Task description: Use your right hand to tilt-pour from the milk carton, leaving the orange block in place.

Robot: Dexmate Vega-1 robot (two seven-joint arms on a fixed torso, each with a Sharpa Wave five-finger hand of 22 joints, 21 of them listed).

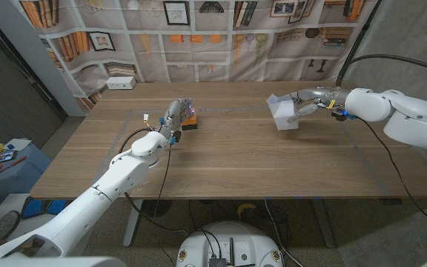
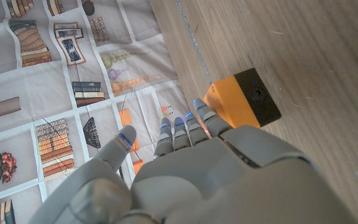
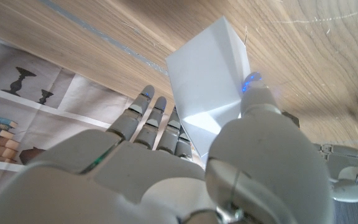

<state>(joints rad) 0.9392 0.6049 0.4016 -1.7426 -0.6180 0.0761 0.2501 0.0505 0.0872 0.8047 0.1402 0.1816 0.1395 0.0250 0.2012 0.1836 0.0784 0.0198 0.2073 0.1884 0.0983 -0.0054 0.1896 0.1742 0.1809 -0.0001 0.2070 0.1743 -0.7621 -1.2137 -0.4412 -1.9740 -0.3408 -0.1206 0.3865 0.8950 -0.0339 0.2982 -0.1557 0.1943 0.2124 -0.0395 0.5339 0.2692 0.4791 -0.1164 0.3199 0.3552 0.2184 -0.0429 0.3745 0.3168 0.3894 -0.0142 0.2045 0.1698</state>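
the milk carton (image 1: pixel 282 113) sits toward the tabletop's far right, tipped, wrapped by the right hand (image 1: pixel 308 104), thumb on one face and fingers behind. the orange block (image 1: pixel 190 121) lies left of centre near the far edge, the left hand (image 1: pixel 171 117) just beside it, fingers apart, holding nothing. risk: smooth carton slipping from that hold if tilted further; left fingers nudging the block.

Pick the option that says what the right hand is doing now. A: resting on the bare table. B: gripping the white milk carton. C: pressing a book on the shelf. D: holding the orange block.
B: the right hand has its fingers on one side of the milk carton and its thumb on the other, seen close in the right wrist view.
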